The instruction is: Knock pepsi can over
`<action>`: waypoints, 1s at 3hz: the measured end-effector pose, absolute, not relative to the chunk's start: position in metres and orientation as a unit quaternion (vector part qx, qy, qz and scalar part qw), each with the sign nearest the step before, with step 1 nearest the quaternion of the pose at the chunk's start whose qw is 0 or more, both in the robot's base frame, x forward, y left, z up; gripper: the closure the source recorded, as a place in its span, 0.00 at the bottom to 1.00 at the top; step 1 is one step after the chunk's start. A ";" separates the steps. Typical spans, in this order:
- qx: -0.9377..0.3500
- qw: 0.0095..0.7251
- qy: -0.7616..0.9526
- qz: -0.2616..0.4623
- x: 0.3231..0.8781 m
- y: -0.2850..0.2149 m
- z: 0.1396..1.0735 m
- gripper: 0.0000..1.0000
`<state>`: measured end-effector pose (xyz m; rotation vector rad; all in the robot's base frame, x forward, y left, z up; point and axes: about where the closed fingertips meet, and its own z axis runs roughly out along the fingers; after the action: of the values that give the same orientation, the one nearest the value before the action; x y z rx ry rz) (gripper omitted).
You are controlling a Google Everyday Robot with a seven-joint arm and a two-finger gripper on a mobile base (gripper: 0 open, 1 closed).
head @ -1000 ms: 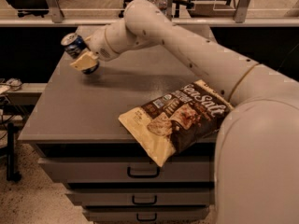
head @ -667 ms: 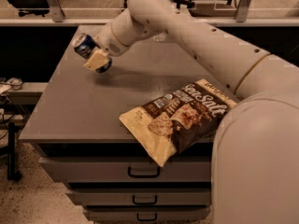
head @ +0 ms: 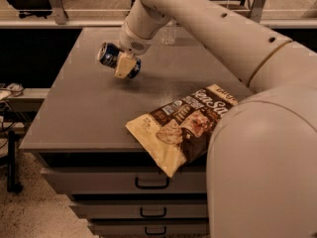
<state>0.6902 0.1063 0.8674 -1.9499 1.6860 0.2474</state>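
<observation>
The pepsi can (head: 110, 56), dark blue with a silver top, sits tipped almost onto its side in the closed grip of the gripper (head: 124, 66). A cream finger crosses its middle, and the top juts out left of it.

A small dark blue metal pepsi can (head: 108, 55), glossy with a silver top, is clamped in the matt cream pincer (head: 122, 64) above the far left of the smooth, matt grey surface (head: 84, 113). The arm's cream shell (head: 213, 31) looks like smooth plastic; the crinkled brown-and-cream snack bag (head: 181, 128) shines.
</observation>
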 end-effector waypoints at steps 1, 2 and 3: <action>-0.753 0.223 0.617 0.059 0.687 0.092 0.866 0.85; -0.773 0.196 0.601 0.046 0.681 0.092 0.868 0.61; -0.788 0.191 0.584 0.041 0.678 0.099 0.877 0.39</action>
<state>0.6783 0.0987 0.8773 -2.2126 1.6411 0.1156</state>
